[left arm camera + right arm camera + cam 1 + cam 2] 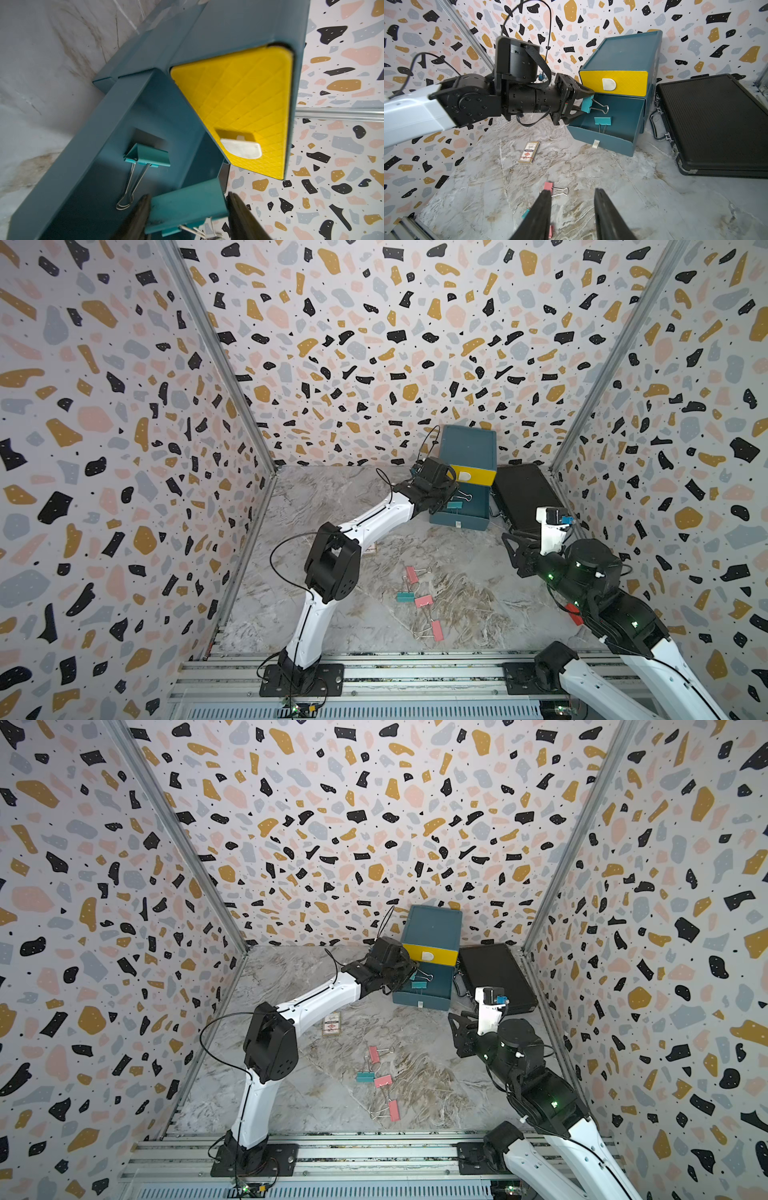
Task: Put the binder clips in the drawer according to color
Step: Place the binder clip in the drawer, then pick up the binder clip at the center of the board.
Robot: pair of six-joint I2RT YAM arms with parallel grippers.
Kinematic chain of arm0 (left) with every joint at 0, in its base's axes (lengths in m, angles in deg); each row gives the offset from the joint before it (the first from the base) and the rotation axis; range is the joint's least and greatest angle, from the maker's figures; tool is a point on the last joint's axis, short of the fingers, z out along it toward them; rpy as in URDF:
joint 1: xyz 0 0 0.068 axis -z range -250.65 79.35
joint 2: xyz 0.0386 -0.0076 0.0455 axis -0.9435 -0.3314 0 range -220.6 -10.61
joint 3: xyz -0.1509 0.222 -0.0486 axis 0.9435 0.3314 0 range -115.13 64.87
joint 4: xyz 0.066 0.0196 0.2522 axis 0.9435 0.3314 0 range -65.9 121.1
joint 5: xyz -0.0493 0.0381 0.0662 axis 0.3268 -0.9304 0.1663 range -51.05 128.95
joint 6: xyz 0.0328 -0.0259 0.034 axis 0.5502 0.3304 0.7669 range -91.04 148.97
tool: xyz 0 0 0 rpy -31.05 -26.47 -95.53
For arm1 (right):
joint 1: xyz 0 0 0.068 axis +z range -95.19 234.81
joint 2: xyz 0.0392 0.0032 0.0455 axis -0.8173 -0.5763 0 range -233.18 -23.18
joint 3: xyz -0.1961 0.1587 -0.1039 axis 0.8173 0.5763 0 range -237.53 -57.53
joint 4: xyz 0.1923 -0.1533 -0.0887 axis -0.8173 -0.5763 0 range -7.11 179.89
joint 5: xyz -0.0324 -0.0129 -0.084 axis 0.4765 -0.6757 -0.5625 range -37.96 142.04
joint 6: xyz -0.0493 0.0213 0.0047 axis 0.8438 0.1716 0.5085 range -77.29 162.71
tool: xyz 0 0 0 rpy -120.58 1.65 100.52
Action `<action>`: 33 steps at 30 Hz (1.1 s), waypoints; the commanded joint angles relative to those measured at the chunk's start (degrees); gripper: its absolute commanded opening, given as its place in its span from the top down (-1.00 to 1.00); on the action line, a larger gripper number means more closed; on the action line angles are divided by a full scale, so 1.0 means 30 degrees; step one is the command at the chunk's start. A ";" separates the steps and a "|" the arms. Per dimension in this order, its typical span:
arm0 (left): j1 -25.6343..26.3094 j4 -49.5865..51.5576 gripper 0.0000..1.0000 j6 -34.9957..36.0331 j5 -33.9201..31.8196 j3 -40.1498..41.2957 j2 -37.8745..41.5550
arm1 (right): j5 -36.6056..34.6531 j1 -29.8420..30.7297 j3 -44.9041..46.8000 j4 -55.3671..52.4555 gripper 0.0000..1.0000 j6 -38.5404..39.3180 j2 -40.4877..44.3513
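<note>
**Step shown:** delivery of a teal clip to its matching drawer, with the release judged the move in hand.

Reading from the left, a printed card box (331,1024) lies on the marble tabletop (490,572), apart from the work. Next come the loose binder clips (424,600). A top view shows four of them, three pink and one teal, lying close together and well short of the cabinet, so most of the sorting is judged undone.

Further right, the left gripper (588,104) reaches in over a side wall of the open drawer (612,145). This is the teal drawer directly beneath the yellow front of the cabinet (623,52). The jaws stand well apart and are clamped on the body of the held teal clip (187,205), which hangs above the drawer floor with its wire handles free. A second teal clip (602,121) already lies flat inside.

The next move calls for parting the jaws while the clip is wholly over the hollow, then a withdrawal that clears the yellow front just above. Beside the cabinet lies a closed black case (523,493).

At far right, the right gripper (572,207) hangs over the table near the loose clips, its jaws apart, holding and touching nothing.
</note>
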 commanded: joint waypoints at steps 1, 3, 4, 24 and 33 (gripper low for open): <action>0.0036 0.0088 -0.49 0.0568 0.0379 -0.0954 -0.0175 | 0.0194 -0.0063 0.0076 -0.0258 0.21 -0.0237 0.0177; 0.0033 0.0168 -0.65 0.0878 0.0109 -0.1063 0.0117 | 0.0327 -0.0078 0.0094 -0.0277 0.21 -0.0237 0.0150; 0.0029 0.0158 -0.71 0.1040 -0.0026 -0.1065 0.0348 | 0.0426 -0.0063 0.0087 -0.0270 0.21 -0.0237 0.0131; 0.0317 1.1236 -0.72 1.3948 -0.1692 0.9963 1.1895 | 0.4586 -0.0063 -0.0195 -0.3458 0.13 0.0319 -0.0556; 0.1977 1.1274 -0.78 1.4450 -0.0504 1.5399 1.3139 | 0.6401 -0.0060 -0.0315 -0.3708 0.13 0.0290 -0.1263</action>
